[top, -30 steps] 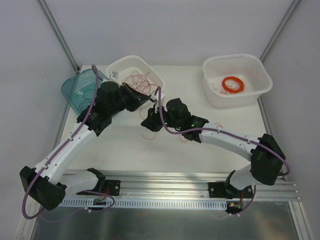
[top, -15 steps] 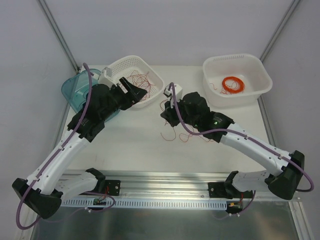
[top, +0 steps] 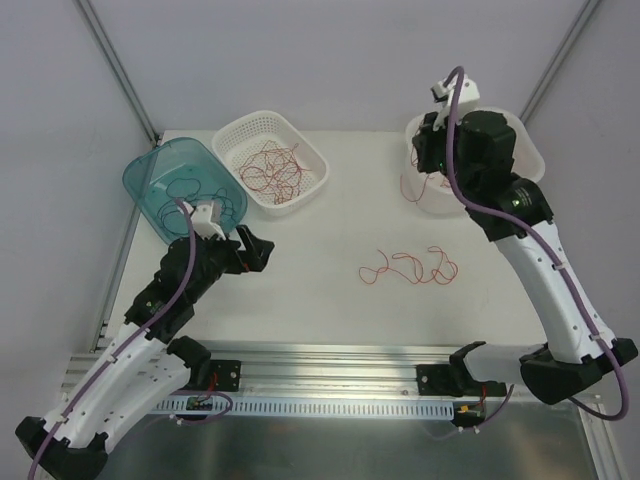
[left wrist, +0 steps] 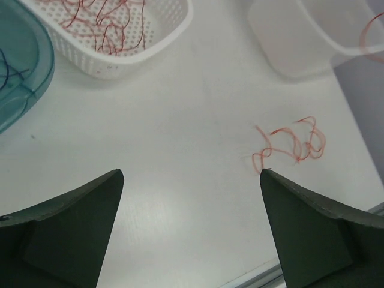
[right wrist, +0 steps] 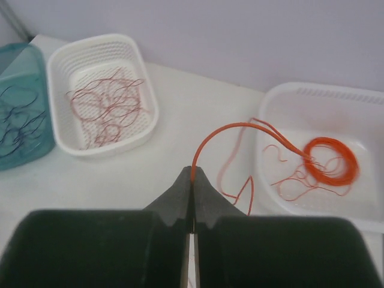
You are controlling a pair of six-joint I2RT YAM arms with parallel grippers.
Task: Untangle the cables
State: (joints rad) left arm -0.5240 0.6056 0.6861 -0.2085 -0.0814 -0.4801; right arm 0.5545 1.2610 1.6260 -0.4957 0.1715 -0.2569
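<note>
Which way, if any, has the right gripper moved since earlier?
Yes. The right gripper went from mid-table toward the far right and hangs at the left rim of the white plastic tub, shut on a thin orange-red wire.

The bench [top: 300, 300] carries one loose orange-red cable [top: 410, 268], ahead-right of the left end effector [top: 257, 250]. Farther ahead sit a teal bin [top: 140, 180], white basket [top: 225, 140] and white tub [top: 530, 165].

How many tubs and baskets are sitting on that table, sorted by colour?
White: 2 (perforated basket, plain tub)
Teal, see-through: 1 (bin)
Total: 3
</note>
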